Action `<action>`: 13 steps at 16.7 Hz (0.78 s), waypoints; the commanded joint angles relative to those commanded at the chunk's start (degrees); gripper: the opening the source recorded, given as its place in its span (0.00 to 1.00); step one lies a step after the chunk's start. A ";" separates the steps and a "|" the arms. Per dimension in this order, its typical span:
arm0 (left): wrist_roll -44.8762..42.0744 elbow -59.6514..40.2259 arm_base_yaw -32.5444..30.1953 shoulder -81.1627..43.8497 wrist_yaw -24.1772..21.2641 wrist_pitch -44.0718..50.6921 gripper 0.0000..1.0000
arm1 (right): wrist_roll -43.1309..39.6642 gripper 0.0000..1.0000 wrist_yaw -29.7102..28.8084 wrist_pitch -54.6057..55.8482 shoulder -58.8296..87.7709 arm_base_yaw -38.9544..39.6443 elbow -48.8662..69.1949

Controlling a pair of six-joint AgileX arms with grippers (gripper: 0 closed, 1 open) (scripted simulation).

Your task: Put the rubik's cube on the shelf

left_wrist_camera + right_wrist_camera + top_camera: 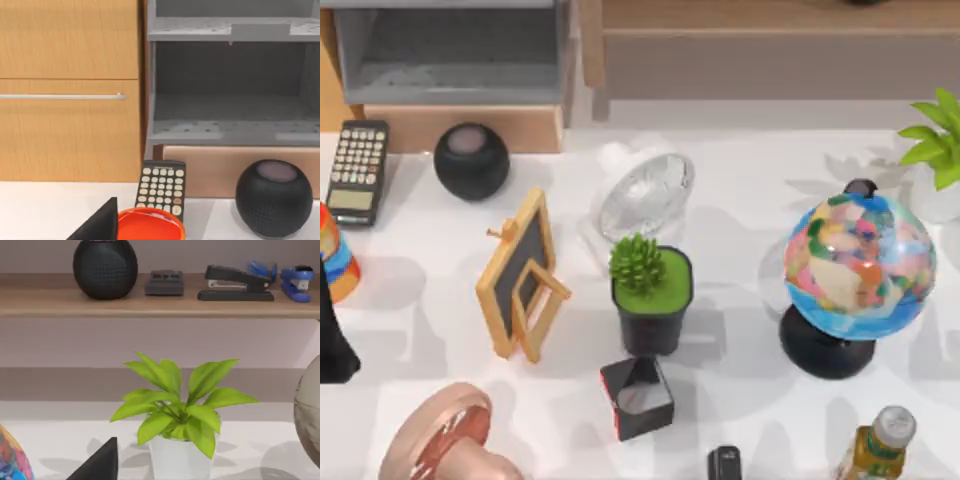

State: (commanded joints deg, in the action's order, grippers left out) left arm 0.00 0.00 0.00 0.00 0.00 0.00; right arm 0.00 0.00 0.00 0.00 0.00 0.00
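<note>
Top view — left claw (332, 340) at table's left edge; claw spread can't be told — shelf (770, 20) behind.

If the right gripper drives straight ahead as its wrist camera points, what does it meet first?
Probably the leafy plant in the white pot, dead ahead on the table; the shelf sits higher and behind it. Depth is uncertain.

Matte blk wedge-shaped pincer (97, 224) tip, no markings.
</note>
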 joint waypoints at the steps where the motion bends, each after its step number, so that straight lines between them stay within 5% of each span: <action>1: 0.00 0.00 0.00 0.00 0.00 0.00 1.00 | 0.00 1.00 0.00 0.00 0.00 0.00 0.00; 7: -5.76 -6.95 -0.33 -8.76 -3.60 -6.75 1.00 | 0.00 1.00 0.00 0.00 0.00 0.00 0.00; 13: -24.02 -24.81 2.28 -37.84 -11.94 -24.88 1.00 | 0.00 1.00 0.00 0.00 0.00 0.00 0.00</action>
State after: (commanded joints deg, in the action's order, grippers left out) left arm -24.02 -24.81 2.28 -37.84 -11.94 -24.88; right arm 0.00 0.00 0.00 0.00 0.00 0.00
